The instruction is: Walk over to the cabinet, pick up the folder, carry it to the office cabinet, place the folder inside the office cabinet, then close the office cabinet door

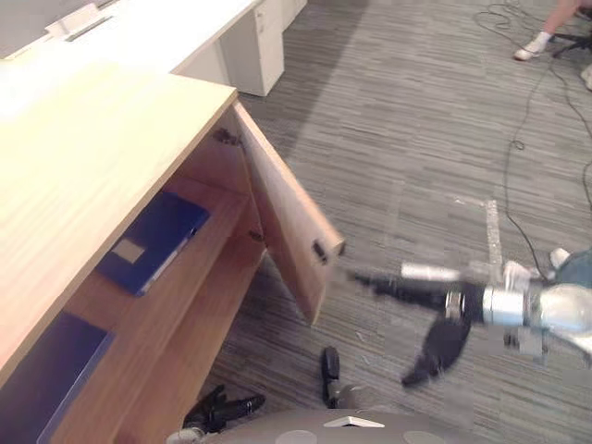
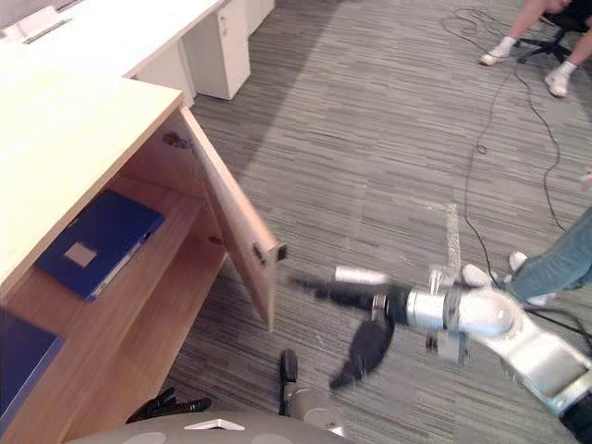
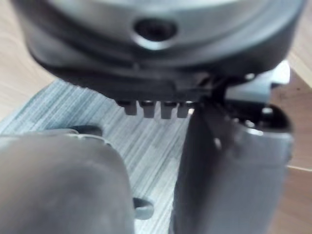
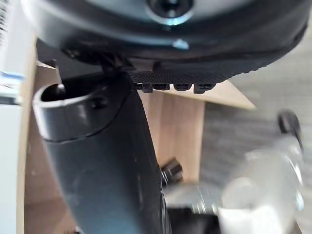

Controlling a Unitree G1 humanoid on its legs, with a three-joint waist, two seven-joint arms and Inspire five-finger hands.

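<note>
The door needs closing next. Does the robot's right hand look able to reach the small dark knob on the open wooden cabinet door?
Probably yes: the right hand, fingers straight, points at the small dark knob on the open wooden cabinet door, with just grey carpet between them.

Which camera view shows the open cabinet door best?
The left eye view: the door shows whole, swung open, with its knob just ahead of the right hand. The right eye view shows nearly the same. The right wrist view gives only a corner of its panel from close.
</note>
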